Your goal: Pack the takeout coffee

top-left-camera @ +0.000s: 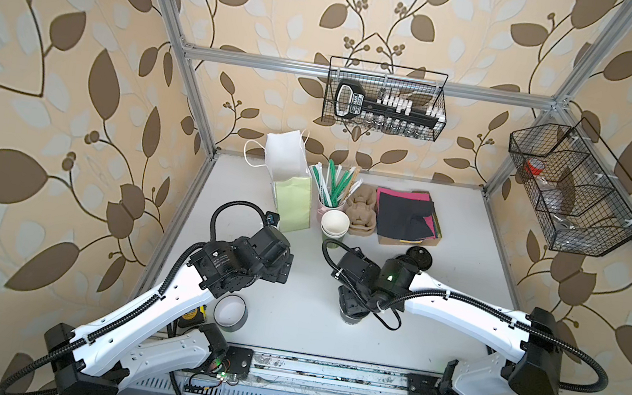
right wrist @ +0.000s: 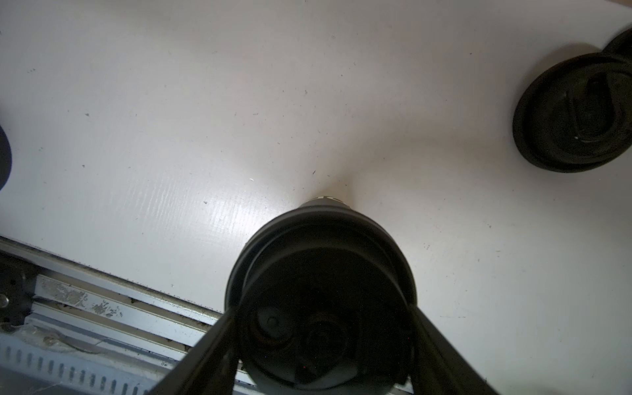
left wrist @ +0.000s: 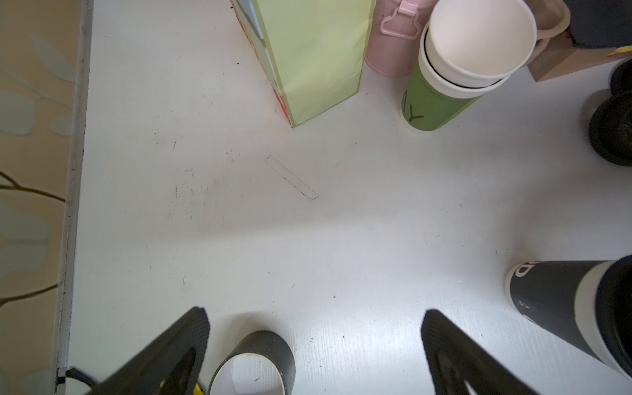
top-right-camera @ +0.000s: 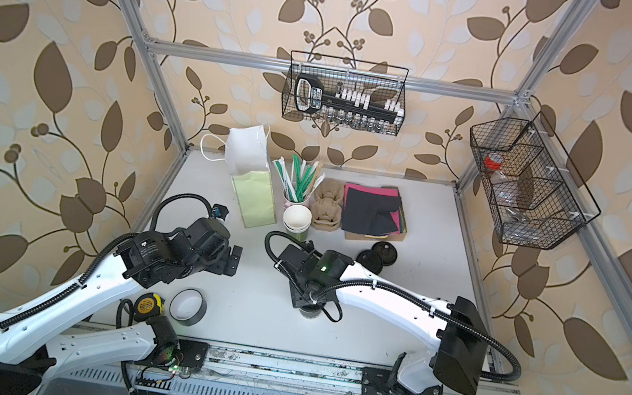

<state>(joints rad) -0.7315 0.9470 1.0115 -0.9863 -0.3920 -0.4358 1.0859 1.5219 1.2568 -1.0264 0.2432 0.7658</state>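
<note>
The takeout coffee (top-left-camera: 350, 317) (top-right-camera: 309, 313) is a dark grey paper cup with a black sip lid (right wrist: 321, 260). It stands upright near the table's front middle, and its side shows in the left wrist view (left wrist: 561, 304). My right gripper (right wrist: 323, 304) reaches down over it, its fingers pressed against both sides of the lid. In both top views the wrist hides most of the cup. My left gripper (left wrist: 314, 328) (top-left-camera: 280, 269) (top-right-camera: 232, 260) hovers open over bare table to the cup's left, holding nothing.
A green paper bag (top-left-camera: 292, 201) (left wrist: 318, 58) stands open at the back. Beside it are a stack of green cups (top-left-camera: 335, 224) (left wrist: 455, 78), a pink straw holder (top-left-camera: 333, 188), a cardboard carrier (top-left-camera: 363, 210) and napkins (top-left-camera: 406, 215). Loose black lids (top-right-camera: 375, 257) (right wrist: 574, 113) lie behind the right arm. A tape roll (top-left-camera: 229, 312) sits front left.
</note>
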